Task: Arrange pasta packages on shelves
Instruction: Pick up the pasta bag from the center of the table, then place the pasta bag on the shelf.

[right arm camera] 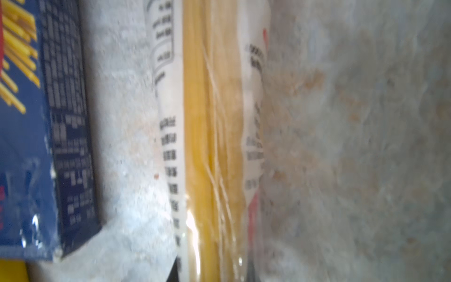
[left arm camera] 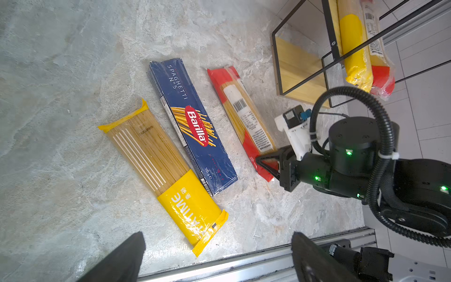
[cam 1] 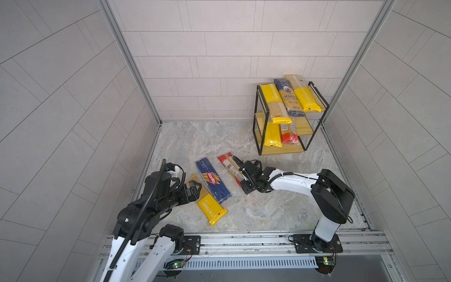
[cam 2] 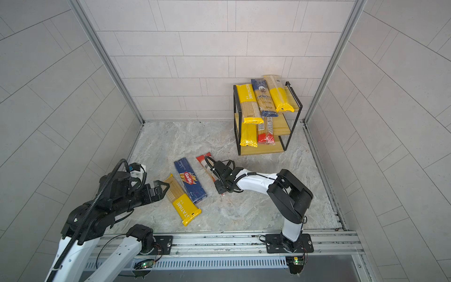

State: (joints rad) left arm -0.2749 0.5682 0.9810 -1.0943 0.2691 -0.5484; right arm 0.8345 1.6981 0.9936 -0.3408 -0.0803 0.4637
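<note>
Both right fingers [left arm camera: 284, 160] clamp the red-ended pack [left arm camera: 240, 114] between them.

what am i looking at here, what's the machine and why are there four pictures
These are two robot arms bolted to a rail at the edge of a marble-look table. Each arm ends in a two-fingered gripper. Two pictures look down from overhead and are nearly alike; the other two come from a camera on each wrist.

Three spaghetti packs lie on the table: a yellow pack, a blue Barilla box and a red-ended pack. The right gripper is shut on the red-ended pack, which lies on the table. The left gripper hangs open near the yellow pack and holds nothing. In the back corner a small wooden rack holds five more packs.
</note>
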